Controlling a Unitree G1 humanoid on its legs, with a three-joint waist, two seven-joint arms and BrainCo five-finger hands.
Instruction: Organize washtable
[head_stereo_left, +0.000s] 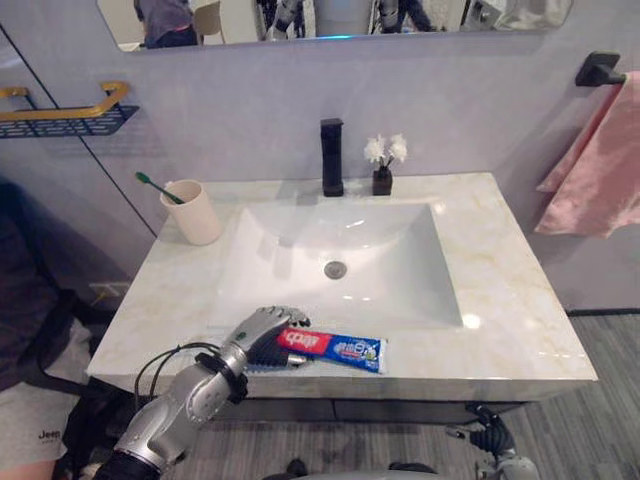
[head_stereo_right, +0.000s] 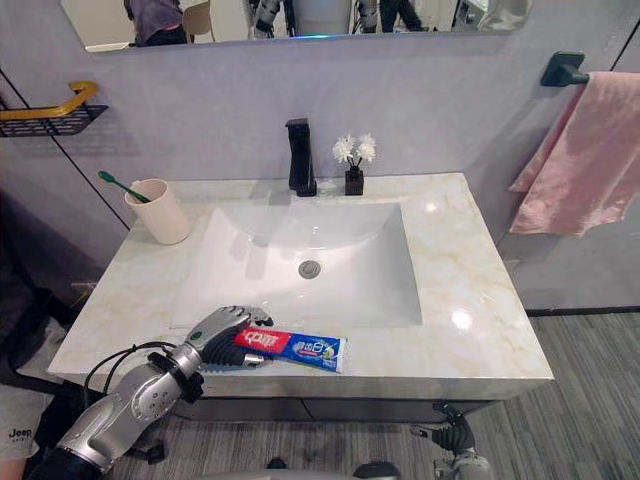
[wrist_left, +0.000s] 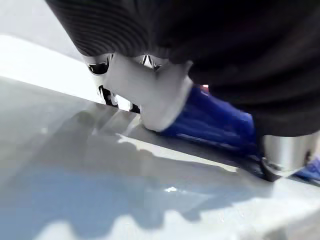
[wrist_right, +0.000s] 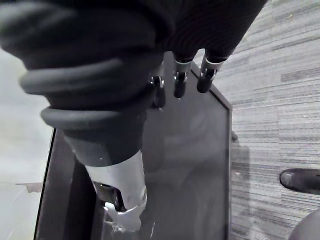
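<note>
One hand works: left hand (head_stereo_left: 262, 335), lower left of frame, fingers curled over the left end of the blue-and-red plastic toothpaste tube (head_stereo_left: 338, 349), thumb pressed to its side. Risk: grip takes one end only, so tube may droop, swivel or slip on lifting & drop off the front edge; too hard a squeeze could push paste out. Tube lies flat on the pale marble countertop (head_stereo_left: 500, 290) by the front edge, its rest sticking out right of the hand, just below the white rectangular basin (head_stereo_left: 390, 270). Beige cup (head_stereo_left: 195, 215) w/ green toothbrush (head_stereo_left: 157, 187) stands upper left, well apart. Idle right hand (wrist_right: 180, 85) hangs low, fingers relaxed
</note>
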